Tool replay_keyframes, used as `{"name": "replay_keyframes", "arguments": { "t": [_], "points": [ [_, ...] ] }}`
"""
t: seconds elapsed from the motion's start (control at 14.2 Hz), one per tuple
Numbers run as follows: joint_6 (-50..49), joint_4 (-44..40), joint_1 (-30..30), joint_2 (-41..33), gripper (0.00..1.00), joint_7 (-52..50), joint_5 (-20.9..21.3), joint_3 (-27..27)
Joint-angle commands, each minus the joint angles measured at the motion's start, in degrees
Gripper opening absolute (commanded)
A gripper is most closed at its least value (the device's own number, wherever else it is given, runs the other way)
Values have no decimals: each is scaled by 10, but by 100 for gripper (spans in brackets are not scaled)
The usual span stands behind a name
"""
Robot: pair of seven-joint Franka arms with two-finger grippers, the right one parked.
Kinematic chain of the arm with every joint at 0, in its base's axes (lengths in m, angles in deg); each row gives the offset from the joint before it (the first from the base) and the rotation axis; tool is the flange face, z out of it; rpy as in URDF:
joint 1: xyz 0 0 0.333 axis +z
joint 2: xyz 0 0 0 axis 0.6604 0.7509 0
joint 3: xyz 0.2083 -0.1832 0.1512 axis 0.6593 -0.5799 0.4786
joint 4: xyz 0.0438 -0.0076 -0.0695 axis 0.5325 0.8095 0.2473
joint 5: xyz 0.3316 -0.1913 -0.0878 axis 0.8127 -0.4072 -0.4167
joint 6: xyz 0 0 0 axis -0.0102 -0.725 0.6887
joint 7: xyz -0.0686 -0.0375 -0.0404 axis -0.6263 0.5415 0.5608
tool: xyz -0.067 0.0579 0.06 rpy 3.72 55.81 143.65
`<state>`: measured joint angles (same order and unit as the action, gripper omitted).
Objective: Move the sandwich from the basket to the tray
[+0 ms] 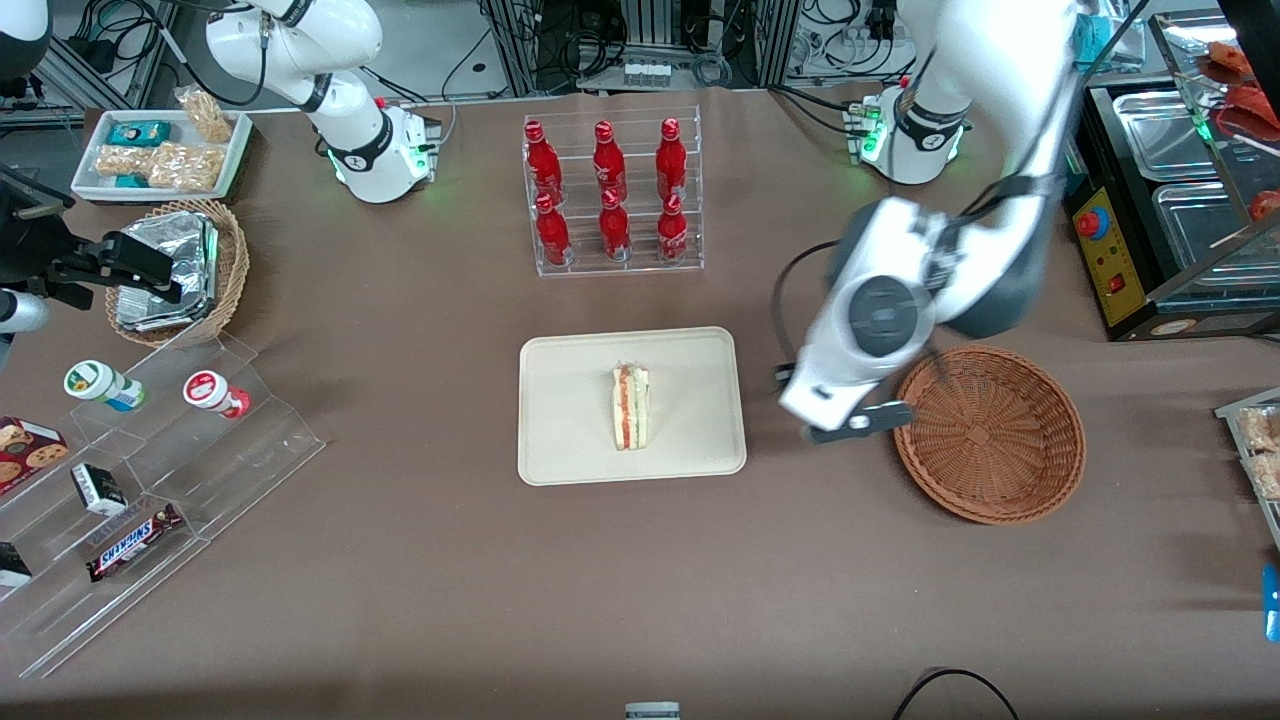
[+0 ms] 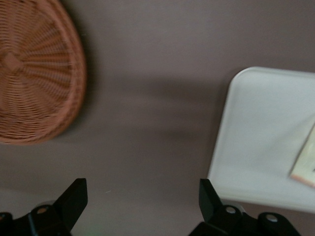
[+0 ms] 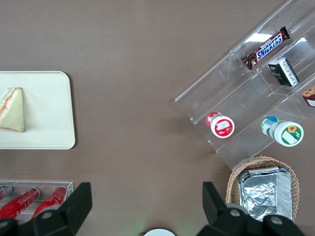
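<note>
Gripper (image 1: 858,420) hovering over bare brown tablecloth (image 1: 450,560), in the gap between tray and basket, touching neither. Fingers (image 2: 73,199) spread wide, nothing between them, nothing held.

Going across the front view from the parked arm's end:
- Clear acrylic step rack (image 1: 150,480), well away from gripper toward parked arm's end. Brown bar (image 1: 133,541) on it reads "SNICKERS". Two lidded cups (image 1: 104,385) and small boxes alongside; their lettering not readable.
- Lighter wicker basket with foil packets (image 1: 180,270) and white tray of snack bags (image 1: 165,150), same end, farther from the front camera than the step rack.
- Six red bottles (image 1: 610,190) in a clear rack, farther from the front camera than gripper; white script on them too small to read.
- Tray (image 1: 560,440) just beside gripper, toward parked arm's end. Sandwich (image 1: 631,407) lying on tray near its middle, red-orange and green filling edge visible, well apart from the fingers. Corner of sandwich (image 2: 305,164) and tray (image 2: 256,137) also seen from left wrist.
- Basket (image 1: 1010,470) just beside gripper on the working arm's end, holding nothing; seen from left wrist too (image 2: 34,78).
- Black box with red button (image 1: 1100,245), farther toward the working arm's end; markings unreadable.
</note>
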<state>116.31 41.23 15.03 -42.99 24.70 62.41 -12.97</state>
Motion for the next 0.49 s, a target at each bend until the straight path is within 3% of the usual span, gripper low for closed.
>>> {"name": "replay_keyframes", "arguments": {
  "t": [0.0, 0.42],
  "points": [
    [-72, 43, 55, -93, 100, 133, 3, -7],
    [-139, 1, 147, -165, 100, 306, 24, -5]
  ]
}}
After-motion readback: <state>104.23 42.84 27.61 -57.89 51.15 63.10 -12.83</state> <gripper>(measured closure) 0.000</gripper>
